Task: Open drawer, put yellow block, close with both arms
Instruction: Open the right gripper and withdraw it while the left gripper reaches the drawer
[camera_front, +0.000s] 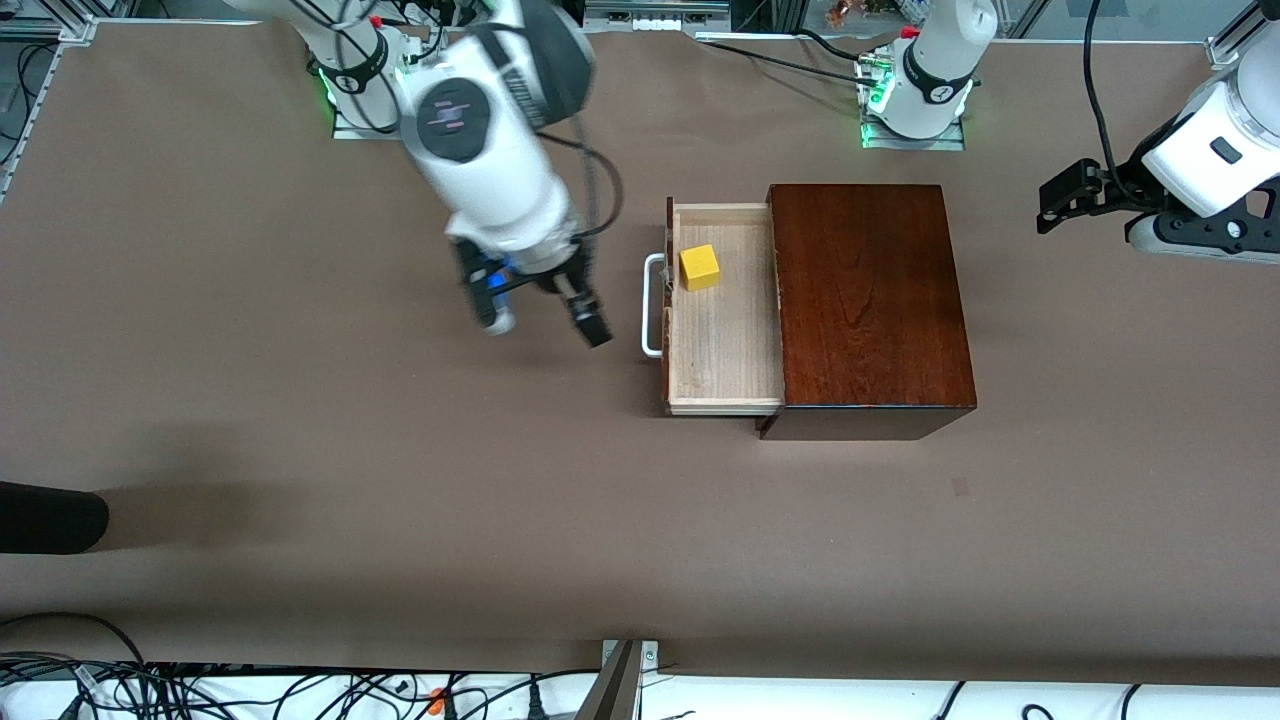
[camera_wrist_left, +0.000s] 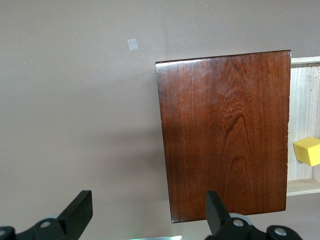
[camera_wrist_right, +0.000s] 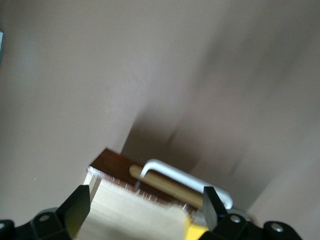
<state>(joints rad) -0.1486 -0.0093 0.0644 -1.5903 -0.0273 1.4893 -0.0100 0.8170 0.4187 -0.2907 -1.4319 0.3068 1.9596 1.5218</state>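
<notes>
So the drawer (camera_front: 722, 340) is pulled out of the dark wooden box (camera_front: 868, 300), which sits a bit toward the left arm's end of the table, and the yellow block (camera_front: 699, 267) is lying in the tray, in the corner closest to the robots' edge. The right gripper (camera_front: 545, 320) is up over bare table just beside the white handle (camera_front: 651, 305), fingers spread, holding nothing. The left gripper (camera_front: 1070, 200) waits by the table's edge at the left arm's end, fingers spread too.

The right gripper (camera_front: 545, 315) hangs open over the table just beside the drawer's handle (camera_front: 651, 305). The left gripper (camera_front: 1068, 196), fingers spread, waits raised toward the left arm's end.
</notes>
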